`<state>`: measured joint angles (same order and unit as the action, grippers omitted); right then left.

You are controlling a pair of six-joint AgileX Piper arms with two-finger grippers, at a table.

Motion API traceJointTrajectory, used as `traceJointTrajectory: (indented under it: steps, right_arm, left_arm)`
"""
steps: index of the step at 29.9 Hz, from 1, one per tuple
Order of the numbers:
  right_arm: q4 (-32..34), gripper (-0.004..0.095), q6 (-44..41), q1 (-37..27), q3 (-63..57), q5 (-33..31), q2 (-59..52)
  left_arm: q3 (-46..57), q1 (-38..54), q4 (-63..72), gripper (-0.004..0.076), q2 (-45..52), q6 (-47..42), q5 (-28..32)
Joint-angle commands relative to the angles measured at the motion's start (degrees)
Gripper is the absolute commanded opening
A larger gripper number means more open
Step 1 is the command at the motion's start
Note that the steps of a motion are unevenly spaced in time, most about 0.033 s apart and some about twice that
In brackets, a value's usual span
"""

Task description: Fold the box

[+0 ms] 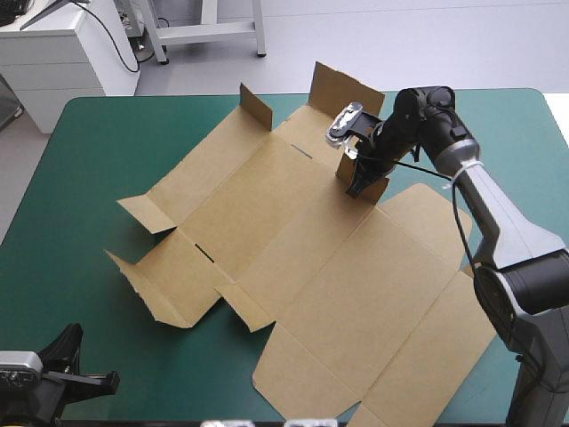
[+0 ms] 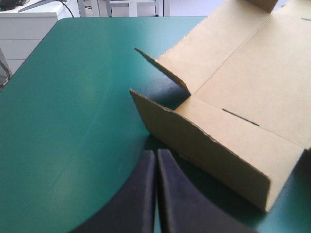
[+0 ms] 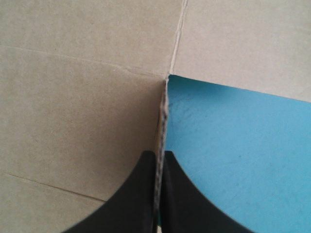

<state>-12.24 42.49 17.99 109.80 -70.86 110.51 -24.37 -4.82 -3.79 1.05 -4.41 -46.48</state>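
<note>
Reach settles the coming move. The box (image 1: 293,258) lies opened out on the teal-green table (image 1: 107,133), most of its panels flat. Its long axis runs slantwise from the table's far left toward the near right corner, and a few short flaps stand up along the far side and the left end. The right gripper (image 1: 360,184) comes down at the far right side of the sheet. It is clenched on a small upright flap (image 3: 164,107), whose thin edge runs between the black fingers. The left gripper (image 2: 156,154) is closed on nothing, low by the table's near left corner. A raised end wall (image 2: 209,155) tilts up just ahead of it and to one side, not touching. The right arm is therefore on the work, probably to turn that flap inward over the panel beside it. The left is well apart from that flap, nearer only to the sheet's left end.
</note>
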Motion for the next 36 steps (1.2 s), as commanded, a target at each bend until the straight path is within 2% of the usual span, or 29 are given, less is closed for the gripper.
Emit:
traceJointTrajectory:
  steps: [1, 6, 9, 13, 20, 26, 29, 31, 33, 36]
  right_arm:
    - [1.8, -0.0021, 7.7, 2.7, 2.7, -0.4, -1.3]
    - [8.4, -0.0021, 17.7, 9.1, 3.0, -0.2, 1.8]
    - [11.3, -0.0021, 21.8, 12.5, 3.0, 2.6, 2.7]
    - [11.8, -0.0021, 22.8, 15.2, 3.1, 9.1, 3.5]
    - [11.5, -0.0021, 28.6, 15.8, 3.1, 12.3, 3.5]
    - [11.4, -0.0021, 24.6, 15.8, 3.1, 13.0, 4.3]
    - [11.2, -0.0021, 17.1, 15.8, 3.1, 14.8, 4.3]
    - [11.6, -0.0002, 15.3, 15.8, 3.1, 14.7, 4.3]
    - [11.7, 0.0056, 15.3, 15.8, 3.1, 14.2, 4.3]
    - [11.7, 0.0215, 14.2, 15.8, 3.1, 14.2, 4.3]
  left_arm:
    - [-1.3, -0.2, 0.1, -0.0008, 0.3, -0.7, 4.3]
    - [-1.3, -0.2, 0.1, -0.0008, 0.3, -0.7, 4.3]
    - [-1.3, -0.2, 0.1, -0.0008, 0.3, -0.7, 4.3]
    - [-1.3, -0.2, 0.1, -0.0008, 0.3, -0.7, 4.3]
    - [-1.3, -0.2, 0.1, -0.0008, 0.3, -0.7, 4.3]
    - [-1.3, -0.2, 0.1, -0.0008, 0.3, -0.7, 4.3]
    - [-1.3, -0.2, 0.1, -0.0008, 0.3, -0.7, 4.3]
    - [-1.3, -0.2, 0.1, -0.0008, 0.3, -0.7, 4.3]
    - [-1.3, -0.2, 0.1, -0.0008, 0.3, -0.7, 4.3]
    - [-1.3, -0.2, 0.1, -0.0008, 0.3, -0.7, 4.3]
